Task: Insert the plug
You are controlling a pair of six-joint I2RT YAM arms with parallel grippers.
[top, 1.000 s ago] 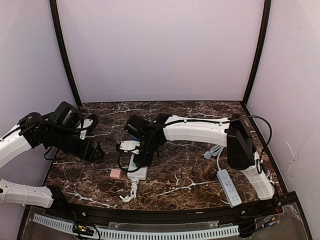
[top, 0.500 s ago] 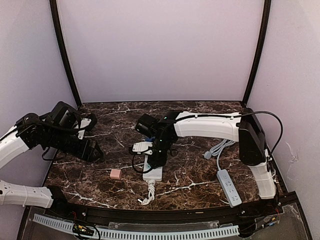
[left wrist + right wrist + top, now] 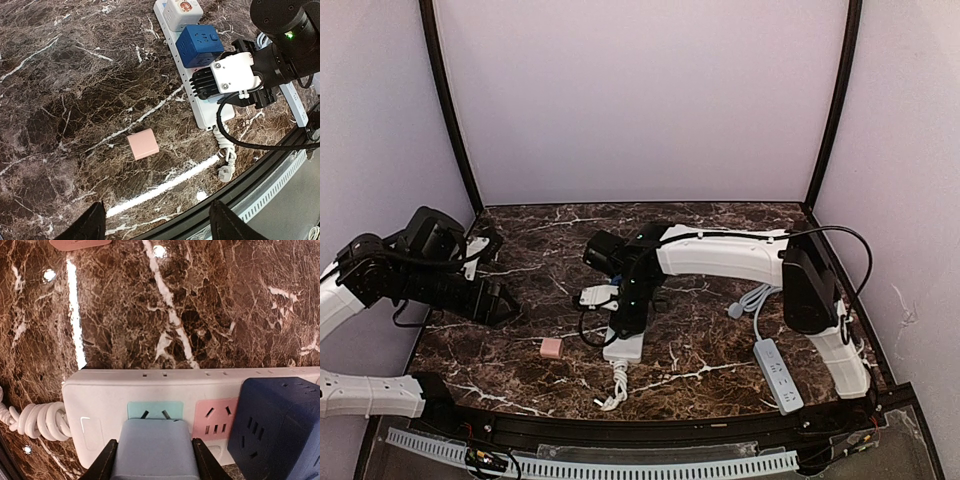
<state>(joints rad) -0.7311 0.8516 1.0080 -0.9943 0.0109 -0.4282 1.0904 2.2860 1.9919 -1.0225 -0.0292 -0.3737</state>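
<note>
A white power strip [image 3: 623, 348] lies on the marble table, also seen in the right wrist view [image 3: 100, 400] and the left wrist view [image 3: 207, 114]. My right gripper [image 3: 155, 462] is shut on a light blue plug [image 3: 155, 450], held right over the strip's teal socket [image 3: 154, 410]. The socket's two slanted slots show just beyond the plug's edge; the prongs are hidden. A pink socket [image 3: 216, 420] and a navy cube adapter [image 3: 280, 425] sit beside it. My left gripper [image 3: 157, 220] is open and empty, above a pink plug [image 3: 142, 144].
A white adapter [image 3: 183, 11] sits on the strip past the navy cube [image 3: 199, 45]. The strip's coiled white cord [image 3: 615, 385] lies toward the near edge. A second power strip [image 3: 777, 374] with a grey cable lies at the right.
My right gripper carried the blue plug to the right and the white strip shifted right with it, then settled. My left arm barely moved.
</note>
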